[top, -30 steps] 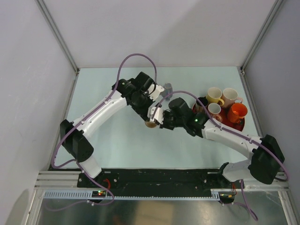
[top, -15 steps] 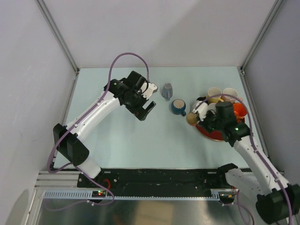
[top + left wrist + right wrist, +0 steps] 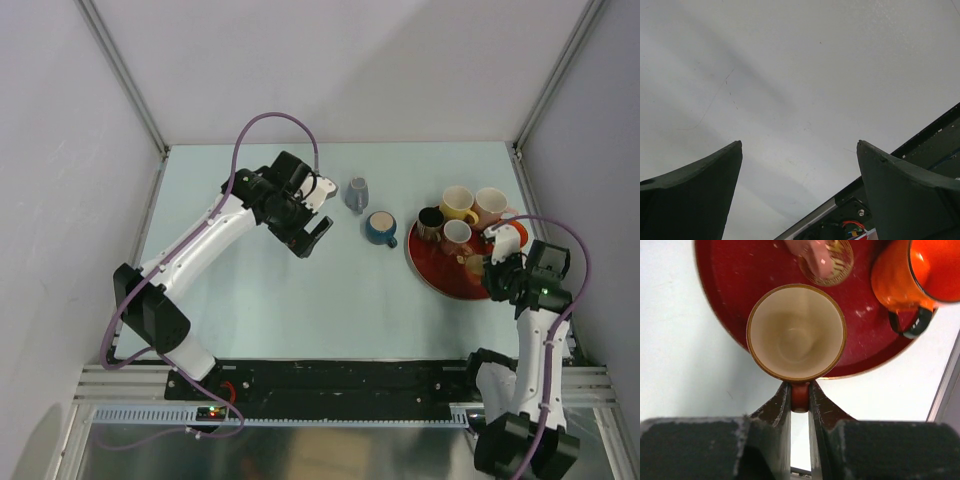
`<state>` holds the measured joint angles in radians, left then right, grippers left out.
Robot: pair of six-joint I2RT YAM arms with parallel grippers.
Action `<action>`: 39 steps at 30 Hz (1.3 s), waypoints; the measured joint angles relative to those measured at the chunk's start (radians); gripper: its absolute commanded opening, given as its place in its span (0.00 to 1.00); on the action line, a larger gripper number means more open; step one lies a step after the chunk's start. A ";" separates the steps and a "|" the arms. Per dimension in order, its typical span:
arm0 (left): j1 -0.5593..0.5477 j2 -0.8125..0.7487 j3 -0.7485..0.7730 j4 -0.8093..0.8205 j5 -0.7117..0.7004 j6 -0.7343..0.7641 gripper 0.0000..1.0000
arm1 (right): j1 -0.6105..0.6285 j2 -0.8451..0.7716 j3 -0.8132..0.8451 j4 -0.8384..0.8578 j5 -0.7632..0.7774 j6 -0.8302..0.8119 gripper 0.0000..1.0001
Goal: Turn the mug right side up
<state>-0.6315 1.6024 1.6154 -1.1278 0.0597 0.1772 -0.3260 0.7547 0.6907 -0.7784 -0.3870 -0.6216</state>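
My right gripper (image 3: 800, 390) is shut on the handle of a tan mug with a cream inside (image 3: 796, 332). The mug is upright with its mouth facing up, over the near edge of the red tray (image 3: 735, 270). In the top view the right gripper (image 3: 483, 265) and the mug (image 3: 470, 261) are at the tray's near right part (image 3: 440, 280). My left gripper (image 3: 313, 237) is open and empty over the table's middle left. In the left wrist view the left gripper (image 3: 800, 145) has only bare table between its fingers.
The tray holds an orange mug (image 3: 912, 275), a small mug (image 3: 457, 233), a dark mug (image 3: 430, 218), a yellow mug (image 3: 458, 203) and a pink mug (image 3: 490, 205). A blue mug (image 3: 380, 228) and a small grey cup (image 3: 357, 192) stand on the table left of the tray.
My right arm has swung from the table's middle to the right, carrying the tan mug to the tray's near right part. My left gripper stayed open and now holds still.
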 measured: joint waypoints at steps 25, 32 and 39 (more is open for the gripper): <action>0.002 -0.078 -0.047 -0.006 -0.031 0.058 1.00 | -0.100 0.447 -0.084 0.480 0.022 0.169 0.02; 0.002 -0.078 -0.047 -0.012 -0.032 0.062 1.00 | -0.063 0.494 -0.085 0.575 0.023 0.170 0.07; 0.002 -0.078 -0.047 -0.013 -0.033 0.068 1.00 | -0.038 0.515 -0.088 0.623 0.023 0.175 0.14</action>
<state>-0.6296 1.5242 1.5681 -1.1404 0.0265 0.2455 -0.3637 1.2701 0.6025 -0.1551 -0.3641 -0.4465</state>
